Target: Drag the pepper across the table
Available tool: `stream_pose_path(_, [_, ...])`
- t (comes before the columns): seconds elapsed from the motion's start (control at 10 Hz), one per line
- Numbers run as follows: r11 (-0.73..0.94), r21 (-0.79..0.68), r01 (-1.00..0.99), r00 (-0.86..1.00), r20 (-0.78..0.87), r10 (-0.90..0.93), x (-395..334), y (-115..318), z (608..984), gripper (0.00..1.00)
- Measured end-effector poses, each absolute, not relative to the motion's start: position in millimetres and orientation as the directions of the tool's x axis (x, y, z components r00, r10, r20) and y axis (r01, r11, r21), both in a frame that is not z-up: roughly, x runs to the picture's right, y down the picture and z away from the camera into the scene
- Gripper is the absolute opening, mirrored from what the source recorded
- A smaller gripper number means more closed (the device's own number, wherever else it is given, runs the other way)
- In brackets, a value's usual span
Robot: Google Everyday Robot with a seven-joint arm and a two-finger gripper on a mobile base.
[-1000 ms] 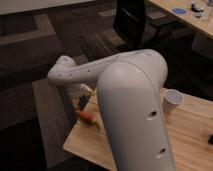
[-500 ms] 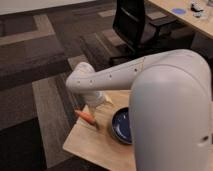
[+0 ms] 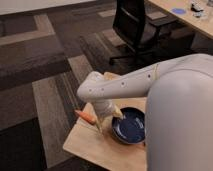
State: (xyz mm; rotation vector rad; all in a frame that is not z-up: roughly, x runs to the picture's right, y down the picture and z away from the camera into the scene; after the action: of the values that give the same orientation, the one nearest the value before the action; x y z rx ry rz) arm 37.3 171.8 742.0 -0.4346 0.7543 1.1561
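The pepper (image 3: 86, 117) is small and orange-red. It lies near the left edge of the light wooden table (image 3: 92, 146). My gripper (image 3: 108, 120) hangs from the white arm just right of the pepper, above the table, between the pepper and the dark blue bowl (image 3: 131, 127). Its fingers stand apart, with the left fingertip (image 3: 99, 124) close beside the pepper's thick end in the view. Nothing is held between them. The arm's large white body fills the right side of the view and hides the table's right part.
The blue bowl sits on the table right of the gripper. A black office chair (image 3: 136, 26) stands behind the table on the patterned carpet. A pale desk (image 3: 186, 16) with blue items is at the top right. The table's left and front edges are close to the pepper.
The arm has shifted right in the view, uncovering the blue bowl and hiding the white cup. The gripper has moved across to the right of the pepper, still above the table, which has stayed nearly in place.
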Motion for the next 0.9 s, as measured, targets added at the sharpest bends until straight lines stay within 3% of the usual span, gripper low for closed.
stream_pose_path(0.6, [0.423, 0.025, -0.906, 0.275, -0.724, 0.633, 4.8, 151.6, 779.6, 0.65])
stream_pose_path(0.9, [0.535, -0.058, -0.843, 0.434, -0.661, 0.612, -67.5, 108.2, 816.4, 0.65])
